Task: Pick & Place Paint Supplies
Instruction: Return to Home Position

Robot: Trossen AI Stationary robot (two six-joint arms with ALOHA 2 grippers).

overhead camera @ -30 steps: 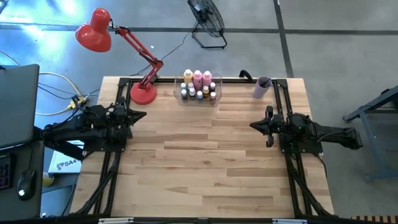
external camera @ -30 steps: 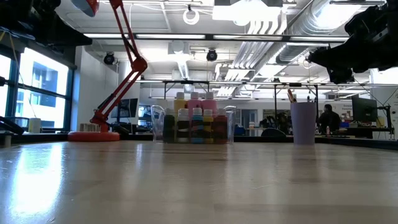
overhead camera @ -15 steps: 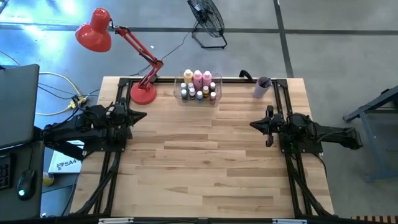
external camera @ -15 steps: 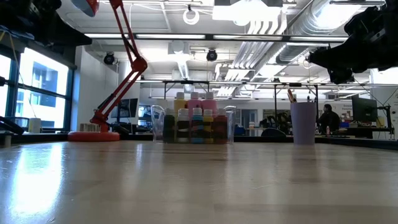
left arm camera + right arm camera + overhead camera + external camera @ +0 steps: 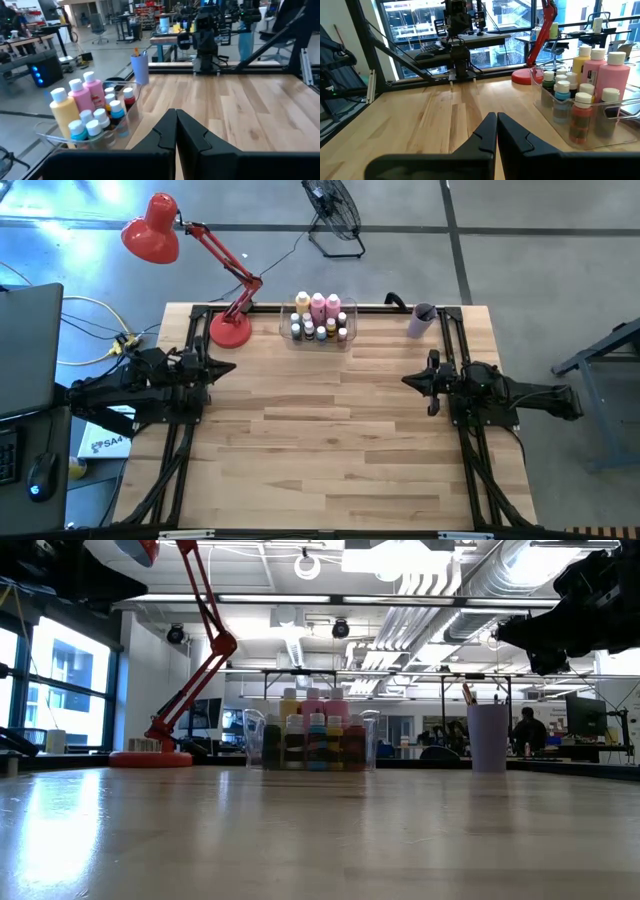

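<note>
A clear plastic bin (image 5: pixel 320 320) at the table's far edge holds taller pink and yellow bottles (image 5: pixel 82 97) and several tiny white-capped bottles (image 5: pixel 570 97), all standing upright. A lilac cup (image 5: pixel 421 319) with thin brushes (image 5: pixel 467 693) stands to the bin's right. My left gripper (image 5: pixel 231 365) hovers shut at the table's left side, pointing level toward the right. My right gripper (image 5: pixel 407 381) hovers shut at the right side, pointing level toward the left. Both are well clear of the bin.
A red desk lamp (image 5: pixel 231 328) stands on its round base at the far left, close to the bin. Black frame rails (image 5: pixel 180 450) run along both table sides. The wooden tabletop (image 5: pixel 320 440) lies bare between the arms and toward the near edge.
</note>
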